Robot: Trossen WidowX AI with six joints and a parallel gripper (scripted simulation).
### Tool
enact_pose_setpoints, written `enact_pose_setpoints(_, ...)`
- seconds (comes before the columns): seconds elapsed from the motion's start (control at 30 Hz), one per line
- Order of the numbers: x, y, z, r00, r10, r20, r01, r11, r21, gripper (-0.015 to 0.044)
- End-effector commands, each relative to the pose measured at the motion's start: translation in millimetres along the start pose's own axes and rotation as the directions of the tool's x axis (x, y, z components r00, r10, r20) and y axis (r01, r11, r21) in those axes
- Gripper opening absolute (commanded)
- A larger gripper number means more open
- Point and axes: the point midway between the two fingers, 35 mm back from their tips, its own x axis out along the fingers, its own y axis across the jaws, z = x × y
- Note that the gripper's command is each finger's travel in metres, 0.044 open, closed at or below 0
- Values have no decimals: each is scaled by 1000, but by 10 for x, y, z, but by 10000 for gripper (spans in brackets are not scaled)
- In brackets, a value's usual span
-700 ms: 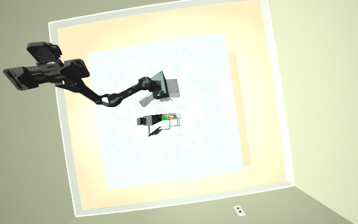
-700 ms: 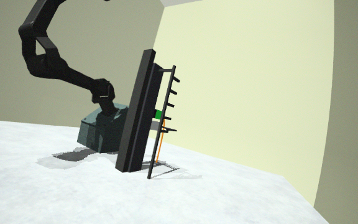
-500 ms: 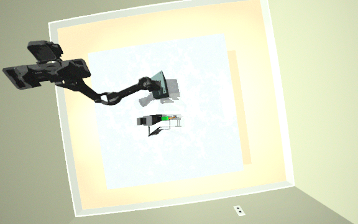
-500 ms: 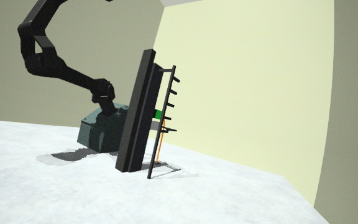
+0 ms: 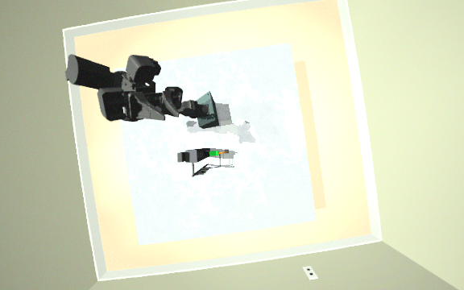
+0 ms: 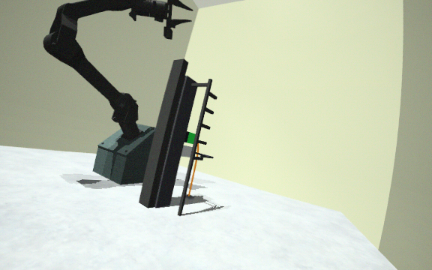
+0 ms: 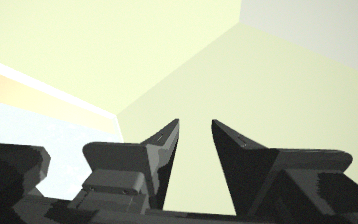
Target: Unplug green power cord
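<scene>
A green plug point(image 5: 213, 153) point(image 6: 190, 137) sits against the face of the upright dark power strip point(image 6: 176, 150). It looks plugged in; its prongs are hidden. A thin orange cord point(image 6: 193, 170) hangs from near it to the floor. My gripper point(image 6: 192, 16) point(image 7: 195, 122) is partly open with nothing between its fingers. It is high above the strip's top end, well away from the plug and cord. The plug is not in the wrist view.
A dark post point(image 6: 161, 131) stands behind the strip. A thin black rack point(image 6: 202, 112) with several pegs stands in front of the strip and plug. A grey block point(image 6: 187, 151) sits just below the green plug. My arm's base point(image 6: 109, 161) stands behind the post.
</scene>
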Motion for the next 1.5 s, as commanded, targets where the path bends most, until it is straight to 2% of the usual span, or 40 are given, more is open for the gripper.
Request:
enact_pose_setpoints(0.0,495,481,-301,970,178,-167,-180,984,2,160)
enact_pose_setpoints(0.17,900,1020,-798,861,361,-358,-364,929,62,160)
enact_pose_setpoints(0.33,1100,1570,-1332,682,528,-506,-514,838,182,160)
enact_pose_setpoints(0.57,1012,2452,-2141,263,735,-625,-640,618,457,160)
enact_pose_setpoints(0.77,608,3094,-2702,-160,799,-580,-595,391,702,160)
enact_pose_setpoints(0.83,501,3204,-2791,-244,796,-554,-569,345,746,160)
enact_pose_setpoints(1.47,405,3153,-2851,-254,795,-551,-566,339,751,160)
